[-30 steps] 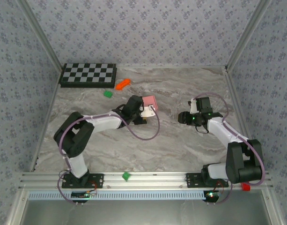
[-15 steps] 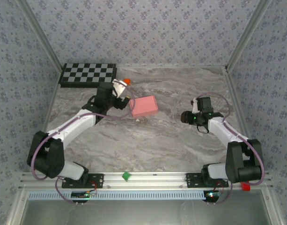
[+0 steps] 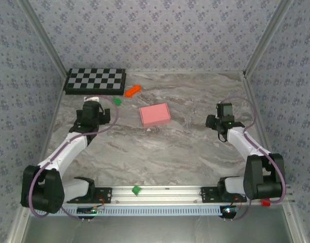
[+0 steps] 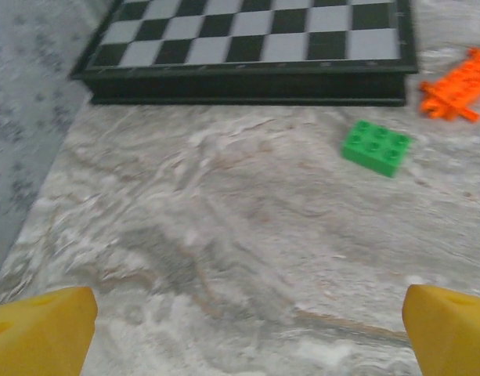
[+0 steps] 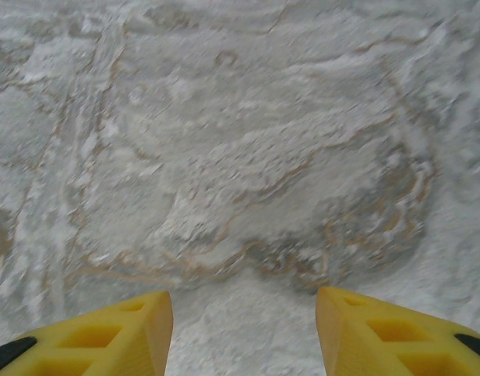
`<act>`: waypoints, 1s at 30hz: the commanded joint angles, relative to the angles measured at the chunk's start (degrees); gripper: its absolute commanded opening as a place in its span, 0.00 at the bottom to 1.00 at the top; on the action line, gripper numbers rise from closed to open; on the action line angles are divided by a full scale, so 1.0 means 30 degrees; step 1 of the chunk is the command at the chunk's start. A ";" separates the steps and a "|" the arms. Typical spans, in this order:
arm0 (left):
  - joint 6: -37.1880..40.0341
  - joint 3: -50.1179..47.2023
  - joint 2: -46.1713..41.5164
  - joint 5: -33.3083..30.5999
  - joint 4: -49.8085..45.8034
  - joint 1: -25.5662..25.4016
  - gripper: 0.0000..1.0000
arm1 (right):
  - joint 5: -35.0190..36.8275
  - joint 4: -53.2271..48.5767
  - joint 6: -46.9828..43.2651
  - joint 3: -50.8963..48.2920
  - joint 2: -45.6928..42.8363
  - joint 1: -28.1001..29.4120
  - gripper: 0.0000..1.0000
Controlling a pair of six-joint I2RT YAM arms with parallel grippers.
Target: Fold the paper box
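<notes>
Top external: paper box mid-table, likely light, flimsy card; pinch an edge gently. Left gripper wide open, right gripper half-open, both empty.

The top view looks down from high behind the near edge, taking in the whole table out to the far wall. The left wrist camera sits low and close, facing the far left corner. It shares the checkerboard and green block with the top view. The right wrist camera (very near) looks steeply down on the marble at the right.
</notes>
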 commanded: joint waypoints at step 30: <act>0.2228 -0.8002 0.1804 1.0560 1.5895 0.5478 1.00 | -0.1741 1.5516 -0.4043 -0.6164 0.0858 -0.1887 0.63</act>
